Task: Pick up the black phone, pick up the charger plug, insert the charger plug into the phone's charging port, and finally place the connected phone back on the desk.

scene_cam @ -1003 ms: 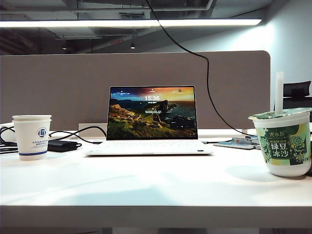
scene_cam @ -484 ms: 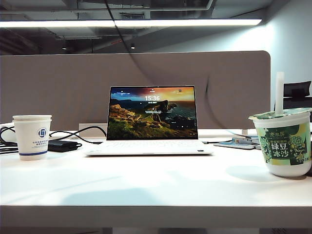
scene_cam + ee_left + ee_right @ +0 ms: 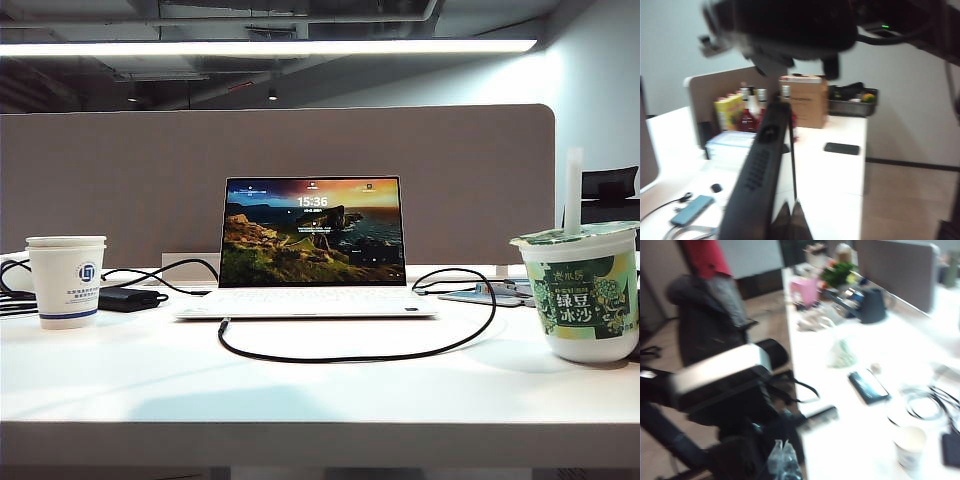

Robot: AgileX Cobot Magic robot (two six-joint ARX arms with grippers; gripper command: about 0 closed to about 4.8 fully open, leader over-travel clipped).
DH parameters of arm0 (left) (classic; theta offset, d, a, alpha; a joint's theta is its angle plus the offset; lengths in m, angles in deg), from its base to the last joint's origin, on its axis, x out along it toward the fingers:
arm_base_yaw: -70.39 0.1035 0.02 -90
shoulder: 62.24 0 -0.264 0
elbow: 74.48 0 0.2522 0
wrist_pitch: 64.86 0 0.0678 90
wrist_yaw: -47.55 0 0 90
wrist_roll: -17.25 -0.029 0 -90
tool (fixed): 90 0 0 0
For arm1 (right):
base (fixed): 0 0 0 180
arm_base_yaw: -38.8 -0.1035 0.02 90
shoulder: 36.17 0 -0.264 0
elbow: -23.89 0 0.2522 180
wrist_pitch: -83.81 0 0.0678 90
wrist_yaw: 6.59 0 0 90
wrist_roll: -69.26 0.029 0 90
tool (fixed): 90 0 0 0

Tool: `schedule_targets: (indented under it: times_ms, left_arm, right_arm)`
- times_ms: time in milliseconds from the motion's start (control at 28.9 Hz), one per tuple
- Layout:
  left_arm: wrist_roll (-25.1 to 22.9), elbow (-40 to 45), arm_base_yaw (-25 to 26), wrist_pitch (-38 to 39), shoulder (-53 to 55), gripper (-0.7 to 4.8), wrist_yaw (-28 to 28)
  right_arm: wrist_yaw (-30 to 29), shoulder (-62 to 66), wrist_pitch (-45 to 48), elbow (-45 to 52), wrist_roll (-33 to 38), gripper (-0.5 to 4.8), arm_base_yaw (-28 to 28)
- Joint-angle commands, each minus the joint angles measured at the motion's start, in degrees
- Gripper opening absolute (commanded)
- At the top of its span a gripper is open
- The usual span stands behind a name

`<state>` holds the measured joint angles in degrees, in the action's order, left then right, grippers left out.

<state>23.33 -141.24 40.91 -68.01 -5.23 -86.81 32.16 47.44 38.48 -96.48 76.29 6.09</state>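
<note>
So the charger plug (image 3: 223, 325) is lying flat on the desk (image 3: 320, 400), just in front of the laptop's (image 3: 312, 240) left front corner. Its black cable (image 3: 400, 352) is looping away to the right and back behind the laptop. The tip is pointing up and slightly back toward the laptop edge, so the plug's long axis is running roughly front to back.

The left gripper (image 3: 789, 220) is looking clamped on the black phone (image 3: 762, 165). In its wrist view the phone is showing edge-on, with its short edge running straight away from the fingers. I'm not seeing the charging port, it's too blurry.

The right gripper (image 3: 782, 460) is pinched fully closed, and as far as I can tell it's holding nothing. Its view is smeared and looking off toward other desks, not at the plug.

Neither arm is showing in the exterior view, so both are hanging somewhere outside it, and I can't tell which is closer to the plug. I'm guessing the right arm is the one going for it, since the left is busy with the phone. It'd be needing to open up and come down on the plug across its short side.
</note>
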Motion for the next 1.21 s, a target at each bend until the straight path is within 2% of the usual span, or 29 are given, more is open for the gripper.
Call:
schedule_targets:
  times_ms: [35, 138, 277, 415, 484, 588, 761, 830, 900, 1073, 1211]
  left_arm:
    - [0.07, -0.46, 0.15, -1.90, -0.94, -0.07, 9.14]
    - [-1.62, -0.46, 0.17, -0.66, -2.62, -0.07, 19.04]
    - [-7.32, -0.46, 0.17, 2.69, -5.90, -0.07, 31.04]
    - [-9.29, -0.46, 0.17, 3.54, -8.63, -0.07, 37.81]
    - [-9.29, -0.46, 0.17, 3.48, -9.73, -0.07, 38.32]
    - [-9.20, -0.46, 0.17, 3.58, -10.56, -0.07, 37.79]
    - [-9.05, -0.46, 0.15, 3.52, -10.82, -0.07, 35.45]
    - [-8.90, -0.46, 0.15, 3.52, -10.93, -0.07, 34.97]
    - [-8.63, -0.46, 0.15, 3.52, -11.17, -0.07, 34.91]
    - [-8.66, -0.46, 0.15, 3.50, -11.50, -0.07, 34.91]
    - [-8.66, -0.46, 0.15, 3.48, -11.52, -0.07, 34.88]
  right_arm:
    - [6.71, -0.28, -3.41, -0.20, -2.43, -0.05, -0.04]
    - [8.98, -0.28, -5.64, -0.20, -3.58, -0.05, -0.04]
    - [11.28, -0.17, -9.97, -0.20, -6.12, -0.05, -0.04]
    - [15.63, 1.33, -18.01, -0.20, -7.67, -0.04, -0.04]
    - [19.17, 2.99, -22.40, -0.20, -7.26, 0.16, -0.04]
    - [27.19, 5.90, -27.61, -0.20, -6.08, 0.90, -0.04]
    - [47.63, 11.65, -32.37, -0.20, -1.62, 0.96, -0.02]
    - [54.31, 14.21, -33.09, -0.20, -0.50, 1.23, 0.39]
    - [56.98, 16.96, -33.35, -0.20, -0.35, 1.60, 1.62]
    - [55.28, 23.65, -33.51, -0.20, 2.82, 2.80, 5.44]
    - [55.39, 27.08, -33.59, -0.20, 3.76, 2.80, 8.59]
